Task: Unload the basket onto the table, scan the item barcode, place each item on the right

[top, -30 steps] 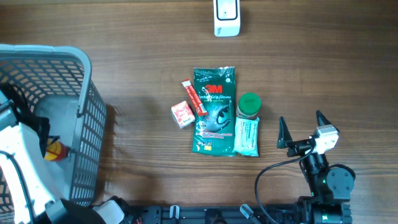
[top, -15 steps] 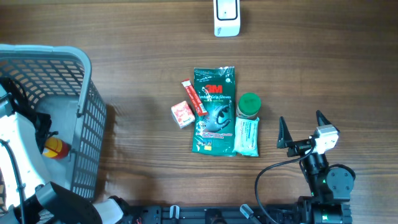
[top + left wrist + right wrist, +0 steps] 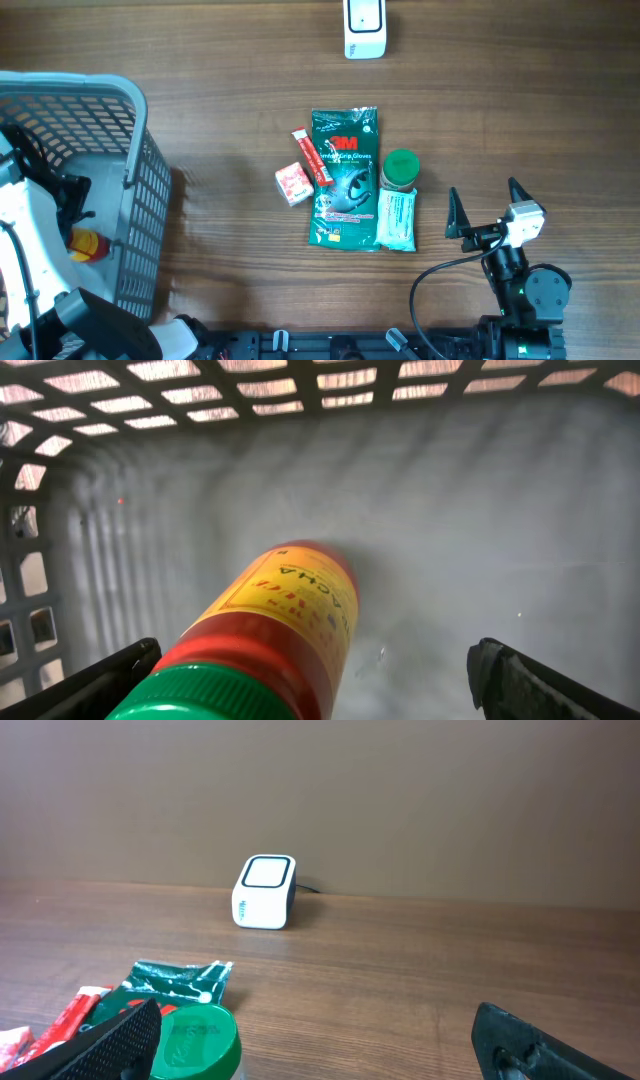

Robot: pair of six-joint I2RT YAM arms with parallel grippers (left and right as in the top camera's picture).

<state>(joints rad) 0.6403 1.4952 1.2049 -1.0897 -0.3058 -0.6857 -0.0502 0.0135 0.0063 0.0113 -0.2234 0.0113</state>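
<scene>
A red sauce bottle with a yellow label and green cap lies on the floor of the grey basket. My left gripper stands open around it, its right finger well clear of the bottle. From overhead the bottle shows beside the left arm in the basket. The white barcode scanner stands at the table's far edge, also seen in the right wrist view as the scanner. My right gripper is open and empty near the front right, right gripper facing the scanner.
Mid-table lie a green glove pack, a red stick packet, a small red box, a green-lidded jar and a pale wipes pack. The jar sits by my right gripper's left finger.
Inside the basket my left gripper has shifted slightly and the bottle has settled a little lower on the basket floor. The right arm and the table items have not moved.
</scene>
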